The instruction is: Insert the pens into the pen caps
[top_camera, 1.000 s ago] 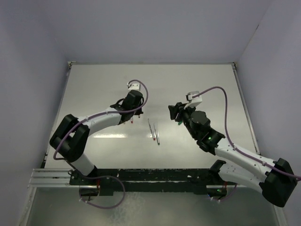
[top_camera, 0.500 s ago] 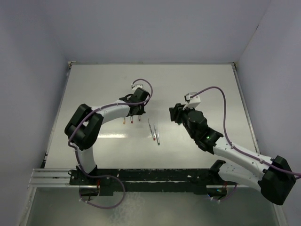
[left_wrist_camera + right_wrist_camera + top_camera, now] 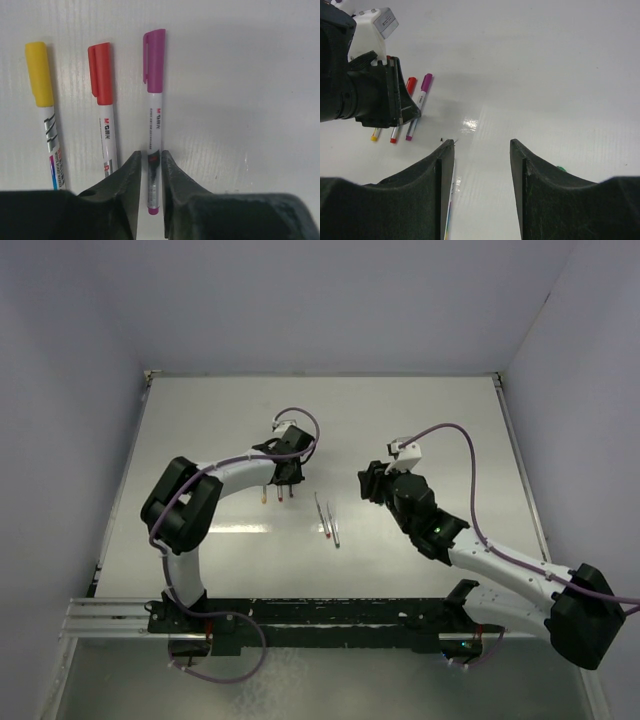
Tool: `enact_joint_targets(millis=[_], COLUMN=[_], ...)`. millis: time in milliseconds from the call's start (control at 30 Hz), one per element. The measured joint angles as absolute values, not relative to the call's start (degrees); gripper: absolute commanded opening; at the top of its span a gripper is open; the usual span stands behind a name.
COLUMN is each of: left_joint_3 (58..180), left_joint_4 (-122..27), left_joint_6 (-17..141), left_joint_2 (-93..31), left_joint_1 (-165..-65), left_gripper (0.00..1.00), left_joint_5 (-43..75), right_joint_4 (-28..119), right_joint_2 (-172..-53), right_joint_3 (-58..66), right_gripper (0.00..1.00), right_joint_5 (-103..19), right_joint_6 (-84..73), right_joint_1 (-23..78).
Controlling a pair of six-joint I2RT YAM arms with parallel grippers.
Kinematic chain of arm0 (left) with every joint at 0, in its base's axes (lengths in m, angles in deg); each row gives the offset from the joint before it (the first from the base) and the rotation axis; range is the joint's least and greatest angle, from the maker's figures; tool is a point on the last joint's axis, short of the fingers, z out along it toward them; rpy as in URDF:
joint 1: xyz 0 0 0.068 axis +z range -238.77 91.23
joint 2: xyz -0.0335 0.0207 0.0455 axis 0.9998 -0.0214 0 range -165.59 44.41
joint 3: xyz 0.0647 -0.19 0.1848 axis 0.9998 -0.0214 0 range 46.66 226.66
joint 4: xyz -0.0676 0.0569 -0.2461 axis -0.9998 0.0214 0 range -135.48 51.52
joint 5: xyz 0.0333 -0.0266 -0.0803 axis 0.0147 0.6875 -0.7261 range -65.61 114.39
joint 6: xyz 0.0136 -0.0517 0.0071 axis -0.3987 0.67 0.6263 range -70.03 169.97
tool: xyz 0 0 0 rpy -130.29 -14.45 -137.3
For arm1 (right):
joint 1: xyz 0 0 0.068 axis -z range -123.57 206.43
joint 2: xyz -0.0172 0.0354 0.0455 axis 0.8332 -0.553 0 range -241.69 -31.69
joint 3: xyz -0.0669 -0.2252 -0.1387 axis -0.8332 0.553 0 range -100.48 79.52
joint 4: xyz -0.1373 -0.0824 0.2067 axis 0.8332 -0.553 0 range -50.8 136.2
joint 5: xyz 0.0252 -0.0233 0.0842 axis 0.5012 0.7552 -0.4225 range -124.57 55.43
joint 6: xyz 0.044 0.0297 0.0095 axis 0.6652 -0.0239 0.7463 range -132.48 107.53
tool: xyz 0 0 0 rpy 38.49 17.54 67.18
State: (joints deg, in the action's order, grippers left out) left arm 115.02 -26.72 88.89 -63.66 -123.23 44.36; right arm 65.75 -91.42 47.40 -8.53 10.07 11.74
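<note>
Three capped pens lie side by side in the left wrist view, with a yellow cap (image 3: pixel 39 74), a red cap (image 3: pixel 101 73) and a purple cap (image 3: pixel 154 60). My left gripper (image 3: pixel 151 167) is slightly open around the tail of the purple-capped pen (image 3: pixel 155 120), low at the table; it also shows in the top view (image 3: pixel 288 476). Two uncapped pens (image 3: pixel 320 510) (image 3: pixel 333 528) lie at mid-table. My right gripper (image 3: pixel 482 150) is open and empty above the table, right of them (image 3: pixel 367 483). One uncapped pen (image 3: pixel 448 210) runs beside its left finger. A bit of the green cap (image 3: pixel 561 169) peeks past its right finger.
The white table top (image 3: pixel 440 420) is walled at the back and both sides. The left gripper's body (image 3: pixel 370 95) fills the upper left of the right wrist view, over the three capped pens (image 3: pixel 417 112). The black rail (image 3: pixel 320 615) runs along the near edge.
The left arm has swung its elbow up and back, and its gripper now sits at the three capped pens, laid out in a row. The right gripper has moved slightly lower.
</note>
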Motion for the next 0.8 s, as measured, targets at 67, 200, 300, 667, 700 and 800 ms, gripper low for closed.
enact_joint_targets(millis=[67,200,300,667,700,800], left_joint_3=[115.02,115.02,115.02,115.02,115.02,115.02], left_joint_4=[-26.50,-26.50,-26.52,-26.83,-27.11,-27.98], left_joint_6=[89.42,89.76,89.81,87.32,86.99,86.31], left_joint_2=[-63.72,-63.75,-63.75,-60.01,-58.83,-55.31], left_joint_1=[-123.21,-123.05,-122.97,-123.01,-123.08,-123.73], left_gripper=[0.32,0.34,0.35,0.35,0.35,0.36], left_joint_5=[44.38,44.31,44.16,42.76,42.63,42.59], right_joint_4=[65.78,65.82,65.84,66.24,66.24,66.21], right_joint_2=[-91.53,-91.75,-91.75,-92.01,-92.18,-92.62], right_joint_3=[47.40,47.40,47.40,47.40,47.40,47.42], right_gripper=[0.50,0.50,0.50,0.50,0.50,0.51], right_joint_5=[-8.53,-8.55,-8.55,-8.31,-8.18,-7.20], right_joint_6=[10.07,10.07,10.09,10.14,10.20,10.51], right_joint_1=[11.74,11.74,11.74,11.74,11.74,11.74])
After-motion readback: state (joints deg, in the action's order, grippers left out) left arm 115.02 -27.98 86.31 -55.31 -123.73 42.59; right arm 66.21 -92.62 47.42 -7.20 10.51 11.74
